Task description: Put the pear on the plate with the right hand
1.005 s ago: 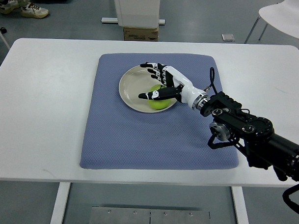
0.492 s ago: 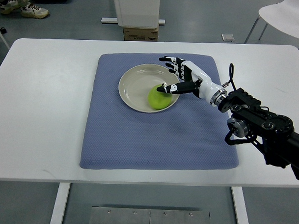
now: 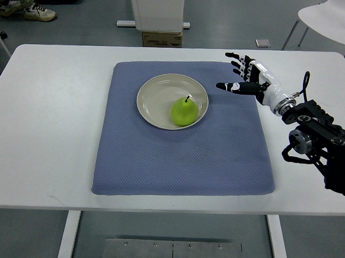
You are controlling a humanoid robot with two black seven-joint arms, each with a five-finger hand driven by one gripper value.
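Note:
A green pear (image 3: pixel 184 111) with a dark stem lies on the right side of the cream plate (image 3: pixel 154 97), which sits on the blue mat (image 3: pixel 183 157). My right hand (image 3: pixel 235 74) hovers to the right of the plate, over the mat's upper right corner. Its fingers are spread and hold nothing. A clear gap separates the hand from the pear. The right arm (image 3: pixel 319 140) comes in from the right edge. My left arm does not show.
The mat lies on a white table (image 3: pixel 48 130). Beyond the table's far edge stand a white pedestal with a cardboard box (image 3: pixel 161 38), a white chair (image 3: pixel 329 18) at the top right, and a person's shoes (image 3: pixel 23 9) at the top left.
My right hand has let go of the pear and drawn back to the right and away from the plate. The pear stays on the plate, now fully uncovered.

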